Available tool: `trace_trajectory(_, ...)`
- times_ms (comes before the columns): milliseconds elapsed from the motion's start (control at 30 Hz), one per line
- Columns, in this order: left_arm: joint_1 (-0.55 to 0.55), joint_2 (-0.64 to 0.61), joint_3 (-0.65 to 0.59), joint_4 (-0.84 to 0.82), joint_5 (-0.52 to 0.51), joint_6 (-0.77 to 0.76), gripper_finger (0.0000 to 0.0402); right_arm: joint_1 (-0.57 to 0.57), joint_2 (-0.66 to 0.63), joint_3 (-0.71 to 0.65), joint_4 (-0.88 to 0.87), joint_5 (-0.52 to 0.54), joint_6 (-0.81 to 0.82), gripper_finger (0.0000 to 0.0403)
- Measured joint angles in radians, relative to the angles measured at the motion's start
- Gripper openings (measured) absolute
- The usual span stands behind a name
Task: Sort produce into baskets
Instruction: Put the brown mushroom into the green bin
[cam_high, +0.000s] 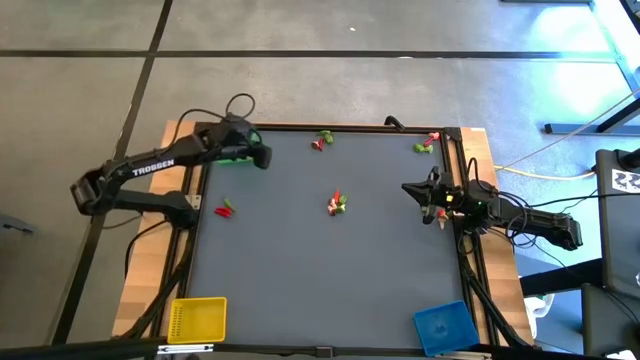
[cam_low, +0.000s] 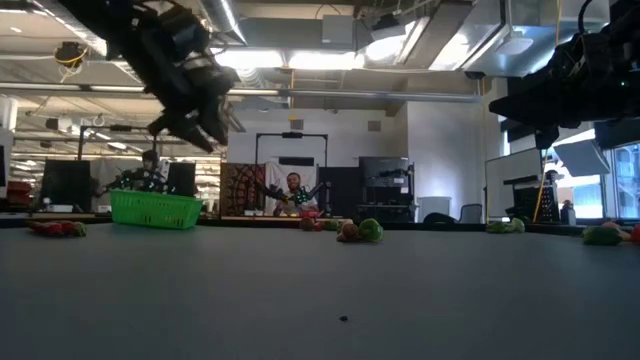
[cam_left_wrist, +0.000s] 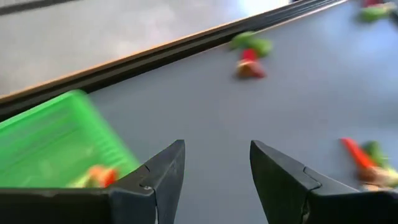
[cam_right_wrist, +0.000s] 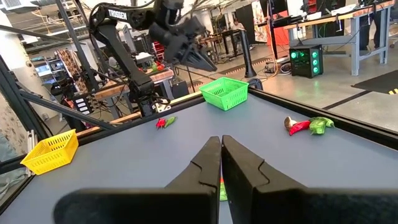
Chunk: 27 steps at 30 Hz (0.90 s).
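Now the left gripper (cam_left_wrist: 214, 180), open and empty just beside the green basket (cam_left_wrist: 50, 140), should go to the scattered produce (cam_high: 337, 204) mid-table and descend straight over one piece.

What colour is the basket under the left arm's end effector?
Bright green. The basket shows best in the right wrist view, with the left end effector open above it.

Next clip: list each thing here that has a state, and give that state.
left gripper: open, empty, above the green basket
right gripper: shut, empty, at the table's right edge
green basket: upright, a piece inside
yellow basket: upright, looks empty
blue basket: upright, looks empty
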Motion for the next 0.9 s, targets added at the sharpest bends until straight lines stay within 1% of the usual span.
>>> trace_trajectory(133, -0.066, 0.002, 0.000, 0.103, 0.001, -0.008, 0.0178, 0.000, 0.000, 0.000, -0.001, 0.000, 0.000, 0.0017)
trace_trajectory(233, -0.114, 0.022, 0.000, 0.212, 0.001, -0.029, 0.0178, 0.000, 0.000, 0.000, -0.001, 0.000, 0.000, 0.0017)
trace_trajectory(367, -0.169, 0.091, 0.000, 0.368, -0.001, -0.016, 0.0178, 0.000, 0.000, 0.000, 0.001, 0.001, 0.000, 0.0017)
trace_trajectory(500, -0.197, 0.190, 0.001, 0.488, -0.002, 0.005, 0.0178, 0.000, 0.000, 0.000, 0.009, 0.009, 0.000, 0.0017)
trace_trajectory(567, -0.203, 0.246, 0.019, 0.512, -0.002, 0.022, 0.0178, 0.000, 0.000, 0.000, 0.009, 0.009, 0.000, 0.0017)
trace_trajectory(733, -0.204, 0.385, 0.107, 0.509, -0.003, 0.098, 0.0178, 0.000, 0.000, 0.000, 0.014, 0.033, 0.000, 0.0017)
trace_trajectory(900, -0.184, 0.505, 0.201, 0.508, -0.005, 0.229, 0.0178, 0.000, 0.000, 0.000, 0.015, 0.034, 0.000, 0.0017)
